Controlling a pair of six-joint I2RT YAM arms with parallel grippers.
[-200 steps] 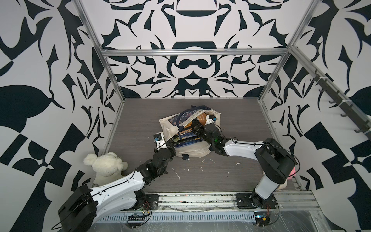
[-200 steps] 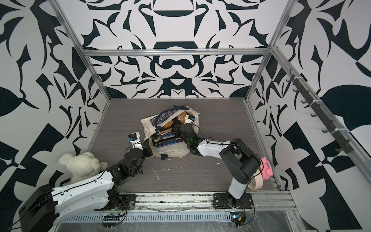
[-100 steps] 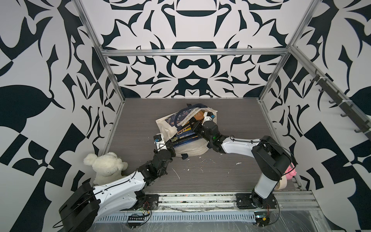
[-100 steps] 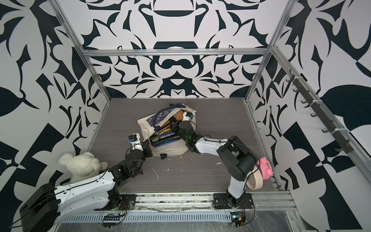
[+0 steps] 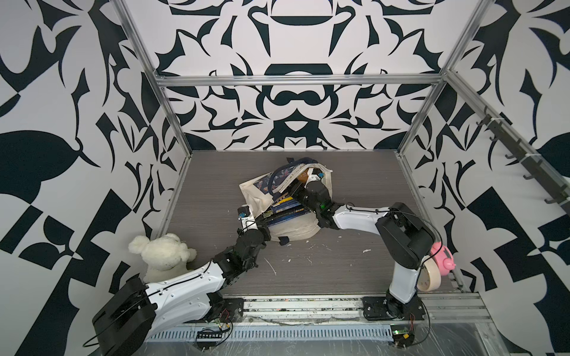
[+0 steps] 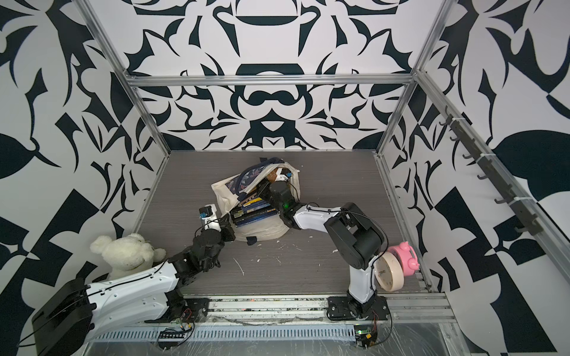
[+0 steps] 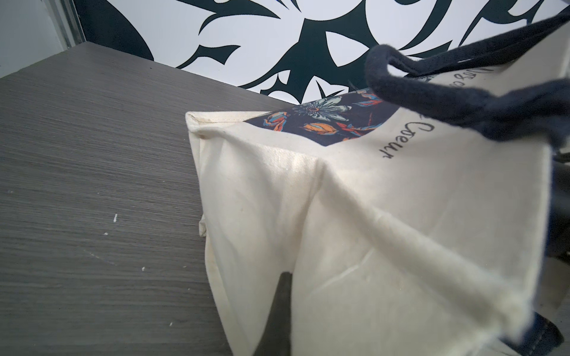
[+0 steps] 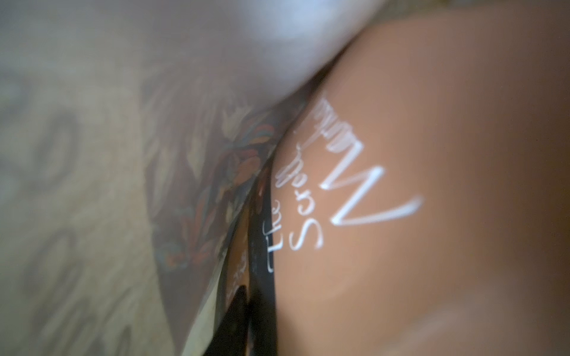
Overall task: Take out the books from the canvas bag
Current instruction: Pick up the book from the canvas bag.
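**Both end effectors at the bag, books inside**

The grey wood-grain table (image 5: 216,191) fills the floor of my work cell, flecked with small white scraps near the front. The canvas bag (image 5: 256,197) lies on its side around the middle of it, cream cloth with a navy floral panel and navy straps, its mouth facing my right arm. In both top views it sags over its load (image 6: 225,194).

A white plush bear (image 5: 163,252) sits at the table's front left corner, just beside my left arm and well apart from the bag. The books (image 5: 285,212) are in a flat stack inside the bag's mouth, mostly dark blue covers with their edges showing. At the front right corner a round cream clock (image 6: 388,272) leans by my right arm's base, with a pink alarm clock (image 6: 407,255) just behind it.

My left end effector (image 5: 266,221) is at the bag's near edge, closed on the cream cloth; my left wrist view shows one dark finger (image 7: 279,296) under the fabric, which rises in a fold from it. My right end effector (image 5: 295,188) is deep in the bag's mouth above the stack. Its wrist view is blurred and filled by an orange-brown cover (image 8: 431,185) with white handwritten lettering, so I cannot tell whether its jaws are open or closed.
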